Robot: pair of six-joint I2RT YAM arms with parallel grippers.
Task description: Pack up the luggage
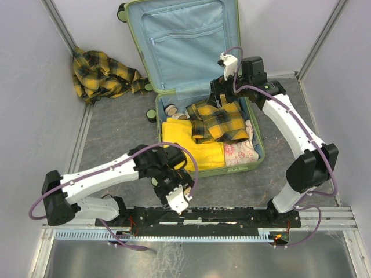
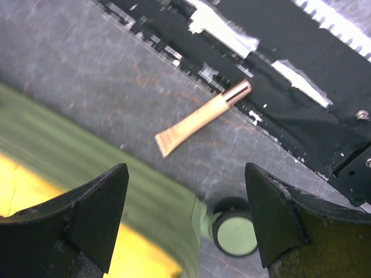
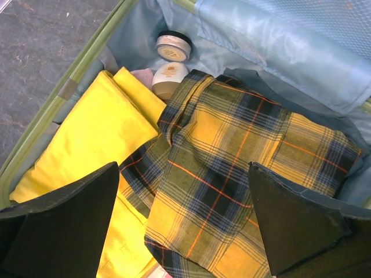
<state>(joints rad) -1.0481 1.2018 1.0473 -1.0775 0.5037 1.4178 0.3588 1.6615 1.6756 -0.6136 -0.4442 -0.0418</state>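
The left gripper's point(image 2: 184, 171) two black fingers point(image 2: 93, 214) fill the bottom of its wrist view, spread wide with nothing between them. Below the gap lies the gray table point(image 2: 75, 69). On it rests a slim tan tube point(image 2: 203, 117) with a shiny cap, apart from the fingers and just beside the black rail point(image 2: 278, 52) that carries the arm bases. A blurred green edge of the suitcase point(image 2: 116, 156) and one of its wheels point(image 2: 235, 234) sit at the lower middle of that view.

From above, the left gripper point(image 1: 177, 191) hangs over the table between the rail point(image 1: 203, 217) and the near edge of the suitcase point(image 1: 185, 58). The suitcase lies open in the middle of the table point(image 1: 116, 127), its lid with the light blue lining tipped back toward the far wall.

The right gripper point(image 3: 182, 168) is also wide open and holds nothing. It hovers over a yellow plaid shirt point(image 3: 232, 168) lying crumpled in the suitcase's point(image 3: 69, 81) lower half. Seen from above, this gripper point(image 1: 220, 95) is over the far part of the shirt point(image 1: 220, 121), near the hinge.

Beside the shirt lies a folded yellow cloth point(image 3: 98, 133), which the shirt partly overlaps. Two small round jars point(image 3: 173, 46) sit at the far end of the cloth. A white cloth with red print point(image 1: 240, 153) shows at the near right corner. A second plaid garment point(image 1: 101, 72) lies heaped on the table, left of the lid.
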